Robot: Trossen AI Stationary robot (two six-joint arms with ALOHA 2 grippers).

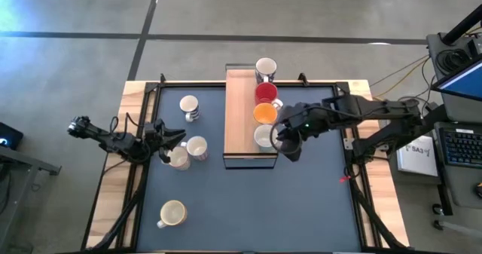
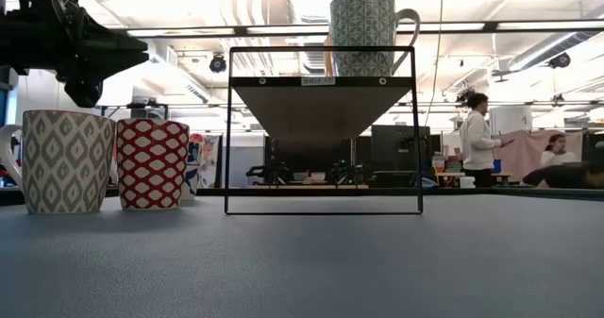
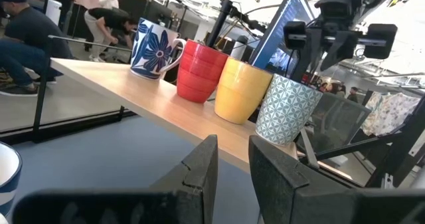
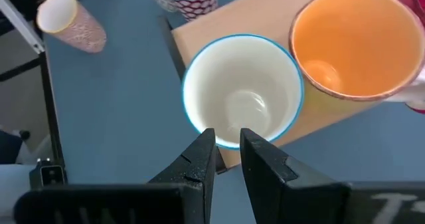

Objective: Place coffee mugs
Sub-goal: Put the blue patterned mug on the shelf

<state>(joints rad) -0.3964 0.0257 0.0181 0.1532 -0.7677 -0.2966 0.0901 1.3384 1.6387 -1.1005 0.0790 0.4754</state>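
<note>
A long wooden shelf (image 1: 242,118) stands mid-table. Four mugs stand in a row on it: blue-flowered (image 3: 151,48), red (image 3: 199,70), orange (image 3: 242,91) and teal-patterned white (image 3: 285,108). My right gripper (image 4: 227,151) hovers just above the teal mug's rim (image 4: 242,91), fingers slightly apart and empty; it also shows in the high view (image 1: 286,142). My left gripper (image 3: 232,164), slightly open and empty, is at the table's left (image 1: 167,142), beside a grey-patterned mug (image 2: 64,159) and a red-patterned mug (image 2: 151,162) that stand on the mat.
A striped mug (image 1: 189,107) stands on the mat left of the shelf. A cream mug (image 1: 173,213) is near the front left. The mat right of the shelf and in front of it is bare. People are in the room beyond the table.
</note>
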